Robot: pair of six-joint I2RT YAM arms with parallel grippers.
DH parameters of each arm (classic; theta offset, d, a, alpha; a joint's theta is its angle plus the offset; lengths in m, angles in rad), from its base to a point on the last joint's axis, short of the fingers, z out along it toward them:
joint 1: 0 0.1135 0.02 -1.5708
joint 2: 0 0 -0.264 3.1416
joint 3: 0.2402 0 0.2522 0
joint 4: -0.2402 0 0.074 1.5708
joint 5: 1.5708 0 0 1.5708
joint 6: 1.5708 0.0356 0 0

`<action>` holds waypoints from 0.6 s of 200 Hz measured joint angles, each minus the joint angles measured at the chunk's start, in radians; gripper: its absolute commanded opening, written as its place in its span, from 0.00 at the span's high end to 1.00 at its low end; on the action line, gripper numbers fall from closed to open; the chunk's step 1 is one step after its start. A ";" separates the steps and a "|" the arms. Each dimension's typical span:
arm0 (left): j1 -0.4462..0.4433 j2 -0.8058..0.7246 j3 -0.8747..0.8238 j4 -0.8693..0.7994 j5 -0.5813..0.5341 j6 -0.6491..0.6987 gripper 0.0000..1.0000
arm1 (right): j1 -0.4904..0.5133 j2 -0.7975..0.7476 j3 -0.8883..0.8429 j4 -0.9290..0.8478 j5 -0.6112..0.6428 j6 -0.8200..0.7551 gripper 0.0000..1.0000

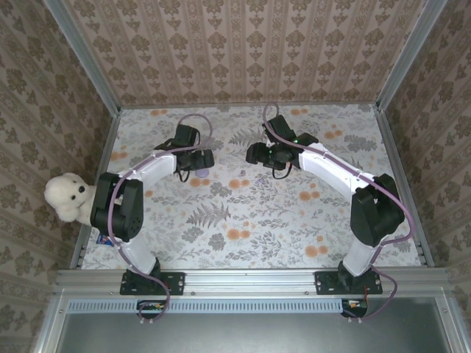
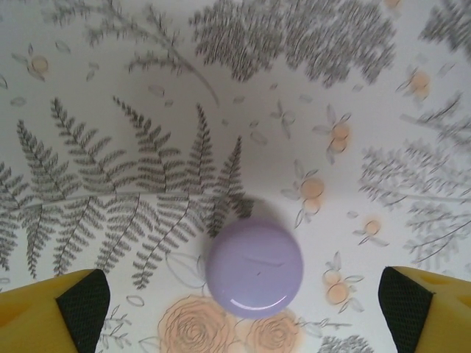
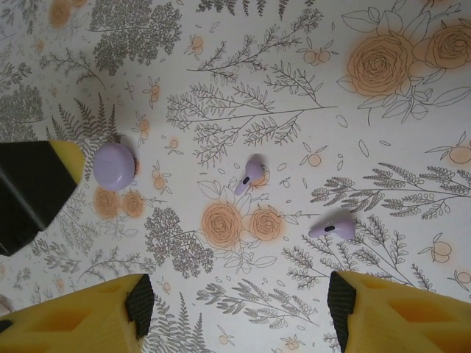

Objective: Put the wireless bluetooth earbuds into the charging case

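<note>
The charging case (image 2: pixel 254 267) is a round lilac shell with its lid shut, lying flat on the flower-print table. My left gripper (image 2: pixel 243 316) hangs over it, open, one yellow finger (image 2: pixel 70 309) on each side and well apart from it. Two lilac earbuds (image 3: pixel 250 176) (image 3: pixel 333 229) lie loose on the cloth to the right of the case (image 3: pixel 113 166). My right gripper (image 3: pixel 241 301) is open above them with nothing between its fingers. From above, the case (image 1: pixel 200 171) lies by the left gripper (image 1: pixel 193 158), and one earbud (image 1: pixel 243 174) lies near the right gripper (image 1: pixel 256 154).
A white teddy bear (image 1: pixel 66 197) sits against the left wall. Metal-framed walls (image 1: pixel 103 81) close the table on three sides. The left gripper's finger (image 3: pixel 37 184) reaches into the right wrist view beside the case.
</note>
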 measured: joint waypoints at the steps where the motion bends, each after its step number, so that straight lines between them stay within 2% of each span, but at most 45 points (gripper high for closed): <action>1: 0.000 0.001 0.000 -0.001 0.000 0.001 0.05 | 0.000 0.000 0.000 -0.001 0.000 0.000 0.33; 120: -0.046 0.175 0.113 -0.071 -0.003 0.062 0.24 | 0.002 0.000 -0.035 -0.003 0.026 0.000 0.33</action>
